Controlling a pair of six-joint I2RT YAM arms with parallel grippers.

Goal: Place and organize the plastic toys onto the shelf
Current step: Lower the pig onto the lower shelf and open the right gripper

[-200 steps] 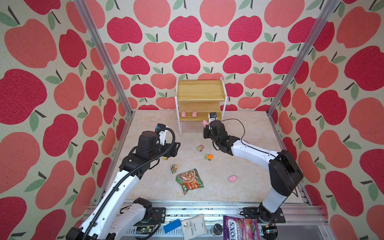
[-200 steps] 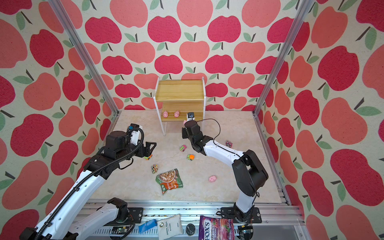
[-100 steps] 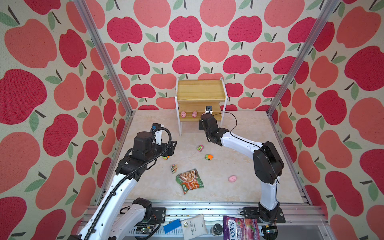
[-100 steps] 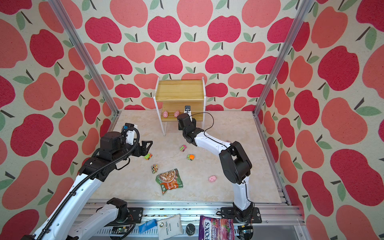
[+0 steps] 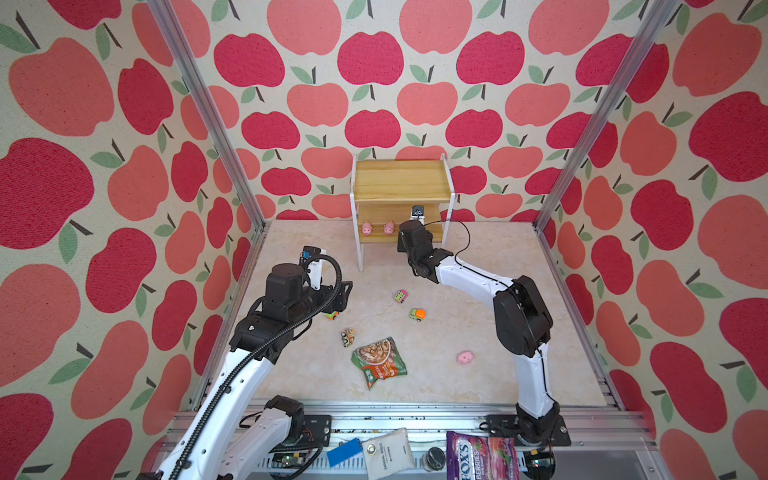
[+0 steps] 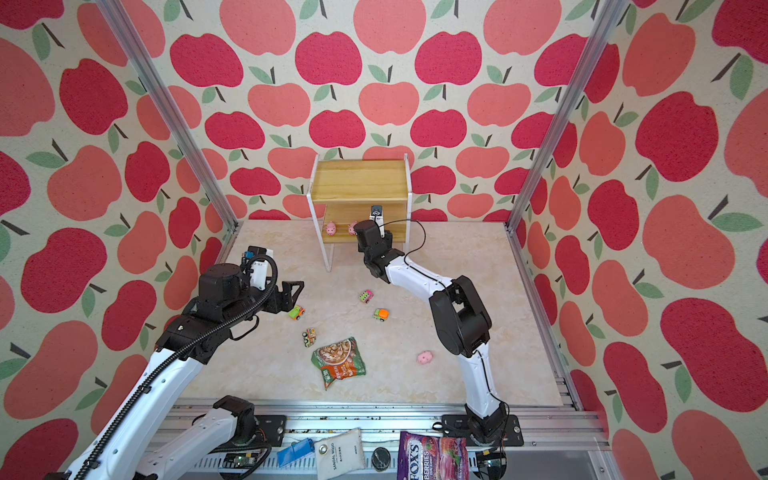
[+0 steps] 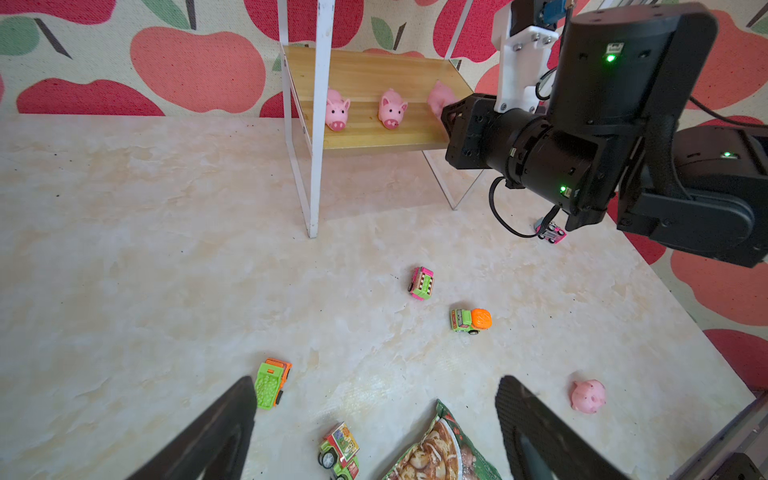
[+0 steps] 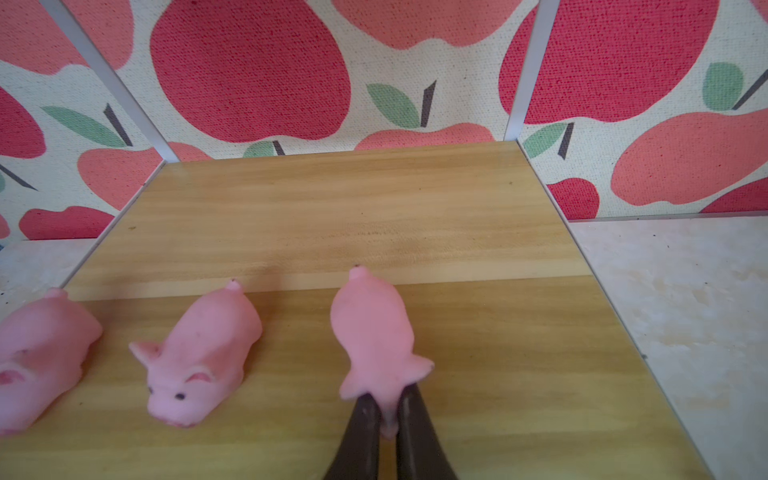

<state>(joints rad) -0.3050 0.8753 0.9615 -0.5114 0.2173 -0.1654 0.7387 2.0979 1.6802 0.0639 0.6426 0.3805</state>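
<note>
two pigs (image 8: 202, 349) (image 8: 39, 353) sit on the shelf (image 8: 374, 208) lower board; right fingers (image 8: 365, 436) pinch a third pig (image 8: 374, 332) beside them; left fingers (image 7: 208, 436) spread wide over the counter (image 7: 124, 249).

Purple bag (image 5: 482, 455) reads FOX'S BERRIES; white sachet (image 5: 388, 453), SANDAL WOOD.

Arm outstretched, the right tool (image 8: 387, 401) pinches a pink pig (image 8: 372, 332) — left tool (image 7: 374, 388) gapes wide.
</note>
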